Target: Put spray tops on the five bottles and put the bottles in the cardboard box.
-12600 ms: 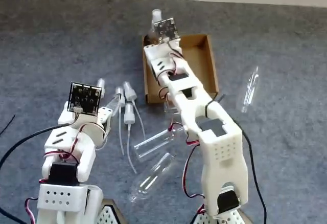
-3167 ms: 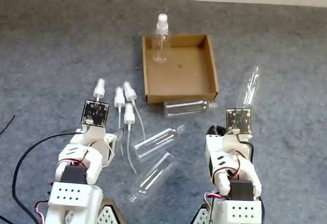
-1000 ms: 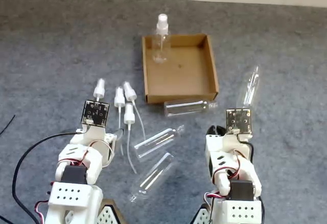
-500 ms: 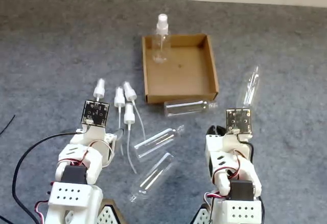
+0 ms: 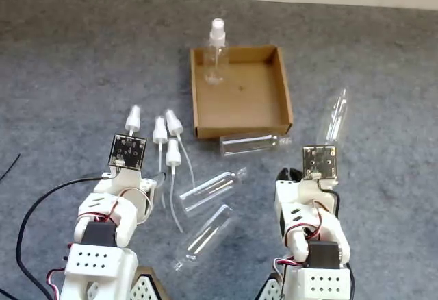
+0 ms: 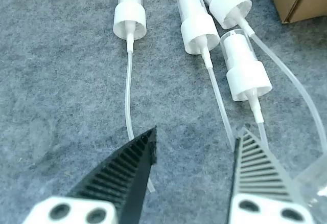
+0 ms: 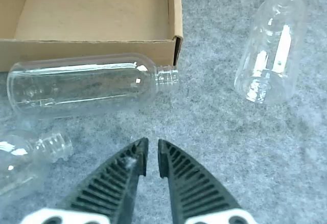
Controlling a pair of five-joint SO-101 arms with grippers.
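Jaws wide on left gripper [image 6: 196, 132], above four spray tops [image 6: 200, 29]; near-shut, empty on right gripper [image 7: 152, 144], facing bare bottle [image 7: 82, 88] beside cardboard box [image 7: 92, 47]. Capped bottle [image 5: 215, 60] upright inside. Pinch one top's collar, not tube; steady bottle neck.

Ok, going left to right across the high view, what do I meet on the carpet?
Lone white plastic spray top → three clustered white spray tops → brown cardboard box → clear uncapped plastic bottle lying farthest right.
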